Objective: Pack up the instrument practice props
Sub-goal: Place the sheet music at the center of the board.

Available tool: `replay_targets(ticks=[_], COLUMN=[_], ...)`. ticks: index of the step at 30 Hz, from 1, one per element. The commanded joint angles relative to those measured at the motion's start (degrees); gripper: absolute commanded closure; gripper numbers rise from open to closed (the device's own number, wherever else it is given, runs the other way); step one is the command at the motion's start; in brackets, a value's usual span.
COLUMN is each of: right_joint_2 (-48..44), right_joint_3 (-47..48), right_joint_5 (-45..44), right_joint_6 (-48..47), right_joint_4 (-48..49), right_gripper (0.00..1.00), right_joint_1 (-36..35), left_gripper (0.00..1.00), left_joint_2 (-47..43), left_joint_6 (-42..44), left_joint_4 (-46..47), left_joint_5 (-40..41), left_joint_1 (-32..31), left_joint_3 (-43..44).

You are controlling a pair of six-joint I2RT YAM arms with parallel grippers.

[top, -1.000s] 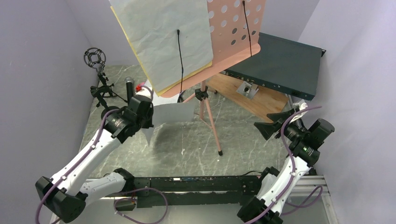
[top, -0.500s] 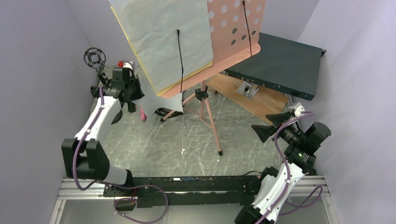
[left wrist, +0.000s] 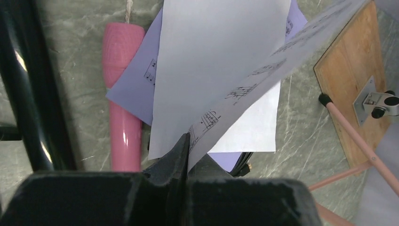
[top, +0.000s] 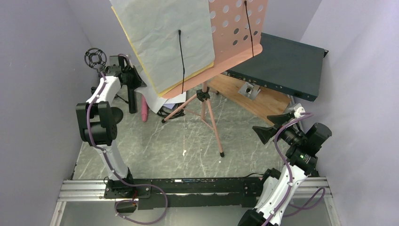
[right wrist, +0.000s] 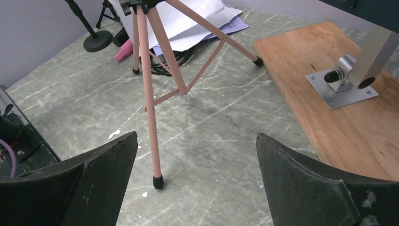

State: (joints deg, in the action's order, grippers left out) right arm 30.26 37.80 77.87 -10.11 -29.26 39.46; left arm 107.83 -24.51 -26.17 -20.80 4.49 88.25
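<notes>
Left gripper pinching one sheet — one pink microphone, perhaps two pages beneath

Seen from the wrist, the right gripper frames the bottom of the picture, its two black fingers spread wide apart above a grey-green marbled table. Beyond them stand pink tripod legs, each tipped with a black rubber foot. Behind the legs lie white sheet-music pages, a coil of black cable and the end of a pink microphone. At the right, a wooden board carries a metal bracket; one tripod foot sits just beside the board's edge
</notes>
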Motion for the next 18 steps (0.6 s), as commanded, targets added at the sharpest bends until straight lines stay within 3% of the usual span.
replay_targets(ticks=[1,8,12,18], right_joint_2=[-0.42,-0.66,-0.70,-0.62], right_joint_3=[0.62,0.22,-0.03,-0.29], right_joint_5=[-0.74,-1.64,-1.96,-2.13], right_joint_6=[-1.85,-1.67,-1.41,-1.14], right_joint_4=[0.77,1.35,1.86,2.36], right_gripper=[0.01,0.01,0.01,0.01], right_joint_1=[-0.68,-1.05,-1.11,-1.14], left_gripper=[0.90,0.48,0.25,0.01], left_joint_2=[3.26,3.08,-5.60,-20.66], left_joint_6=[-0.40,-1.27,-1.61,-3.06], left_joint_4=[-5.40,-7.35,-0.23,5.77], left_joint_5=[-4.00,-2.78,0.96,3.55], left_joint_1=[0.48,1.92,2.65,4.35], left_joint_3=[6.06,7.83,1.19,-9.72])
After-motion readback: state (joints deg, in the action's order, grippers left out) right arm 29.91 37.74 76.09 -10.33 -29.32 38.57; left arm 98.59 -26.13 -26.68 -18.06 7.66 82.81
